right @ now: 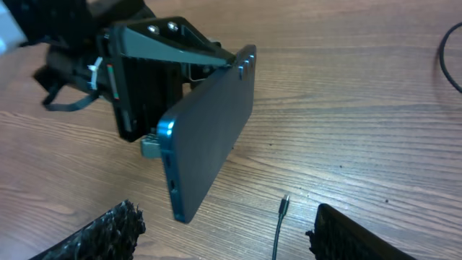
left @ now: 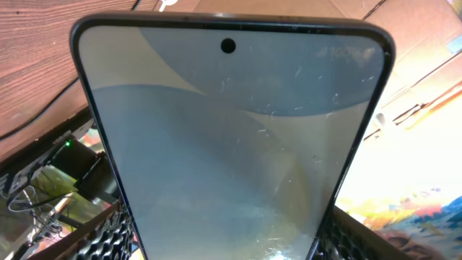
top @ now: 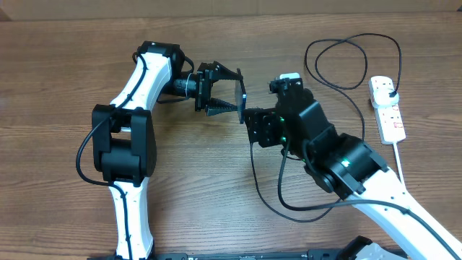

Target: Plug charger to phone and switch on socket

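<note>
overhead: left fingers point(top: 220, 108) clamp the phone point(top: 242, 97) on edge above the table point(top: 72, 58); charger point(top: 306, 61) loops to the socket point(top: 390, 115) at far right | left wrist: phone screen point(left: 231, 144) fills our view | right wrist: right fingers point(right: 119, 227) spread, holding nothing; we see the charger tip point(right: 284, 205) between them, near the phone.

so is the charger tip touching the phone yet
Apart. The right wrist view shows a clear gap between the charger tip and the phone.

Robotics lab bench: white-and-black left arm point(top: 141, 81) and right arm point(top: 408, 208) at a wood-grain table point(top: 58, 72).
</note>
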